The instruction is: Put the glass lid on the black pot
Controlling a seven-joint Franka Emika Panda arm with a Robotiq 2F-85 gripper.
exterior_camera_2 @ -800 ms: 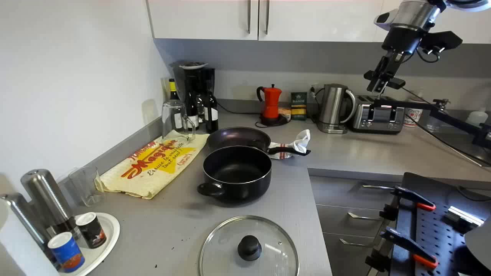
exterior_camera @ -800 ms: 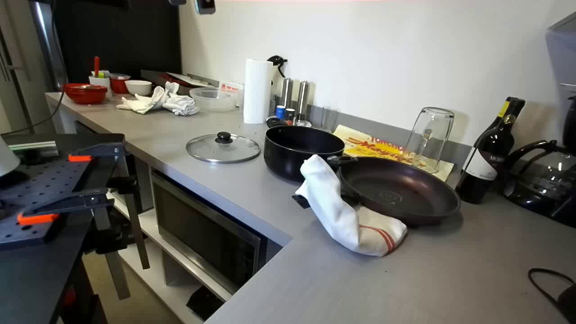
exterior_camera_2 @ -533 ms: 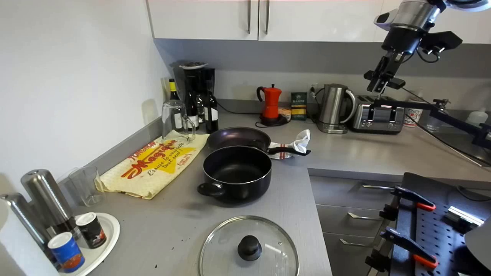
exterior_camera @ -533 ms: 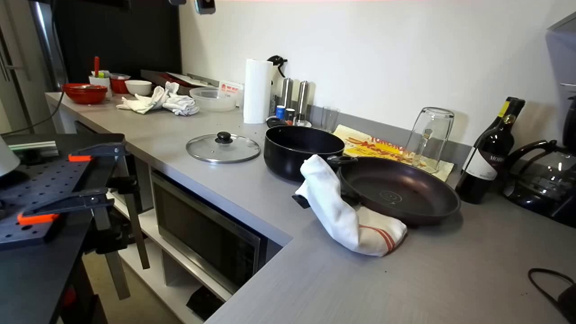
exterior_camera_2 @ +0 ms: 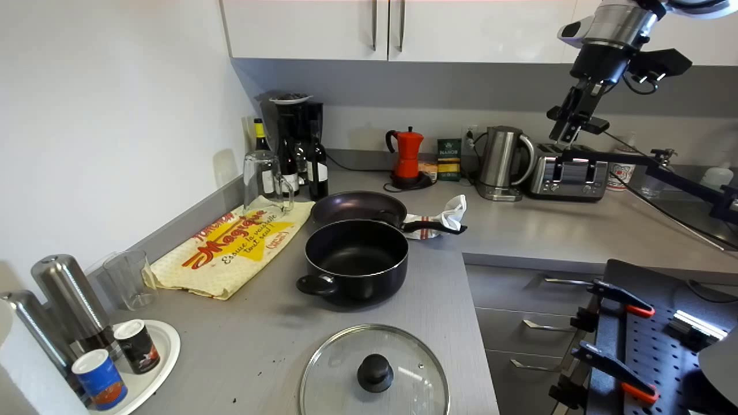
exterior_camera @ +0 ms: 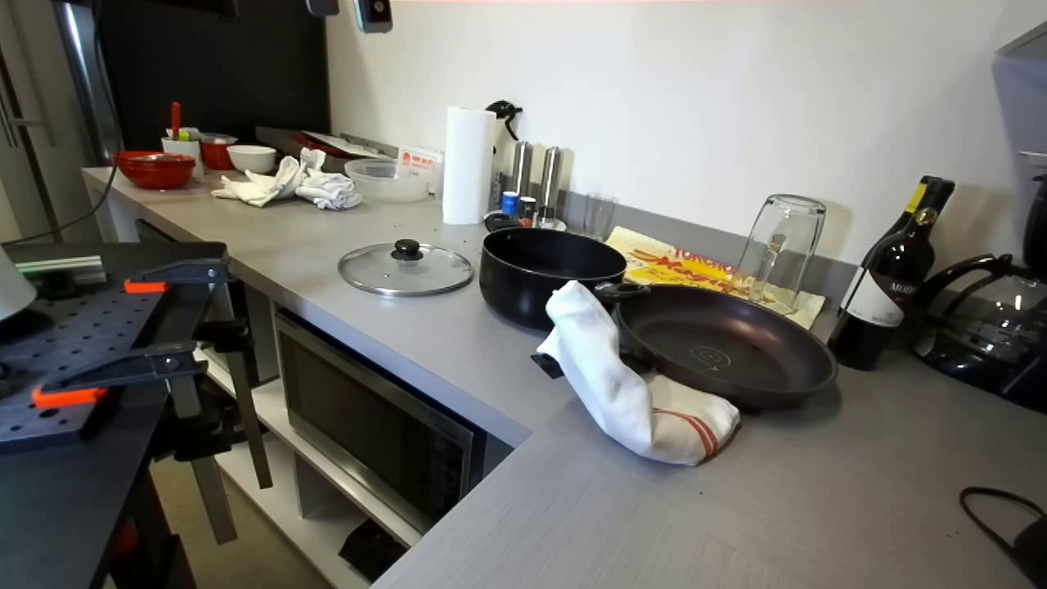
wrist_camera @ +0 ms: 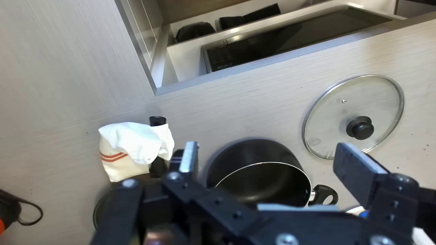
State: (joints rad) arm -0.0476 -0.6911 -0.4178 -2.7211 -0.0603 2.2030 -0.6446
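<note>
The glass lid lies flat on the counter with its dark knob up, in both exterior views and at the right of the wrist view. The black pot stands upright and uncovered beside it, and its inside looks empty. In the wrist view the pot shows between and beyond the fingers, its near part hidden by the gripper. My gripper is open with nothing between its fingers. In an exterior view it hangs high at the right, well away from lid and pot.
A frying pan touches or nearly touches the pot, with a white towel over its handle. A yellow cloth, glass mug, plate with small shakers and wine bottles stand near the wall. A clamp bar passes below the gripper.
My arm and gripper have shifted slightly left in an exterior view. A small part of the arm at the top edge hangs slightly lower. Lid, pot and pan have not moved.
</note>
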